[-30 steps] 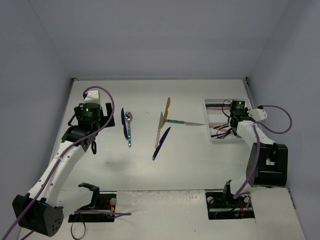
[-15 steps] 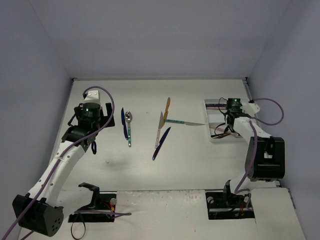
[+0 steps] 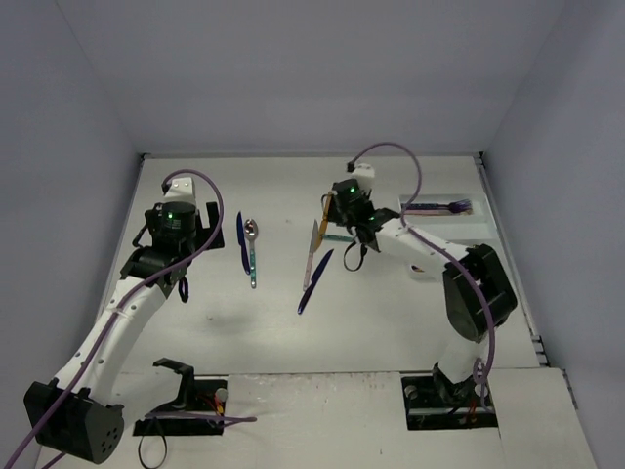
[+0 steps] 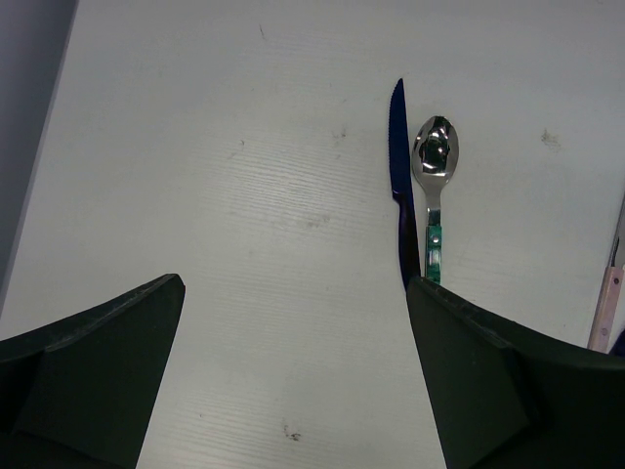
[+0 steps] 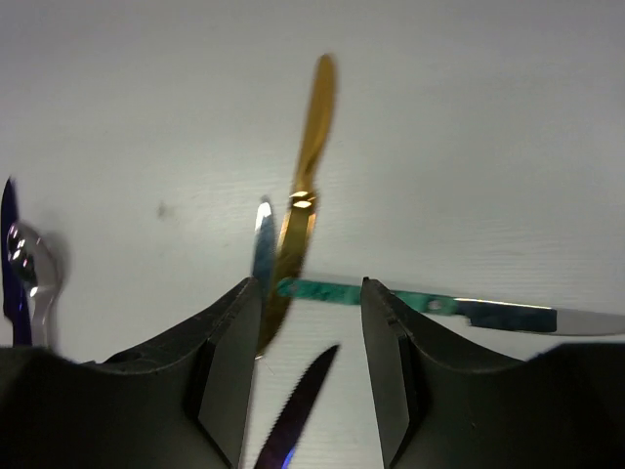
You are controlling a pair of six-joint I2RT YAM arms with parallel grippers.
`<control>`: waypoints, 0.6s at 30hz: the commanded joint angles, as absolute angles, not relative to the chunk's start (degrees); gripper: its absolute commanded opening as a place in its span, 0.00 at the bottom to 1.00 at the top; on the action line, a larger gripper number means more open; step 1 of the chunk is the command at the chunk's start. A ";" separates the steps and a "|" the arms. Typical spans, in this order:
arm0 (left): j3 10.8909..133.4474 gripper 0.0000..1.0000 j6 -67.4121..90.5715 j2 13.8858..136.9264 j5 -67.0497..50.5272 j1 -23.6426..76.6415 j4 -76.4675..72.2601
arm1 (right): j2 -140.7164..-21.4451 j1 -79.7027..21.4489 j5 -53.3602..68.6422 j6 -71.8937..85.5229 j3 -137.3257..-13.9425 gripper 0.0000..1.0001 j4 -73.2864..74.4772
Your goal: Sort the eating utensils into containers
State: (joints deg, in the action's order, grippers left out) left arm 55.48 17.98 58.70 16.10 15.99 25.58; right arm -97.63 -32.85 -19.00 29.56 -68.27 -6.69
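A white tray [image 3: 465, 227] at the right holds a purple utensil [image 3: 441, 206]. A gold knife [image 3: 325, 212], a silver knife with a pink handle [image 3: 312, 250], a teal-handled knife [image 3: 338, 236] and a dark blue knife [image 3: 315, 280] lie crossed mid-table. My right gripper [image 3: 342, 212] hovers open over them. In the right wrist view it [image 5: 308, 295] straddles the teal handle [image 5: 337, 291], with the gold knife [image 5: 308, 186] and the blue knife [image 5: 293, 420] between the fingers. My left gripper [image 3: 183, 283] is open and empty. A blue knife [image 4: 398, 147] and a spoon [image 4: 435, 156] lie to its right.
The blue knife [image 3: 241, 239] and the spoon [image 3: 252, 246] lie side by side left of centre. Grey walls close the table at the back and both sides. The right arm's purple cable [image 3: 391, 149] arcs above the table.
My right arm has swung left from over the tray to above the crossed knives mid-table. The tray's far part now shows. The left arm has not moved.
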 commanded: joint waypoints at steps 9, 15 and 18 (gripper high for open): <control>55.92 0.98 17.25 57.24 17.29 15.47 23.03 | -116.02 -49.97 -13.25 25.51 -83.42 0.43 -10.06; 55.90 0.97 17.27 56.91 17.23 15.47 22.90 | -121.63 -53.57 -15.38 26.93 -88.72 0.43 -11.46; 55.90 0.97 17.31 56.95 17.23 15.50 22.94 | -124.01 -54.20 -15.76 27.80 -90.58 0.43 -12.65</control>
State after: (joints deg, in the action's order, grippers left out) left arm 55.48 17.98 58.09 16.38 15.99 25.52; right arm -122.95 -53.68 -13.27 26.51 -86.19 -8.33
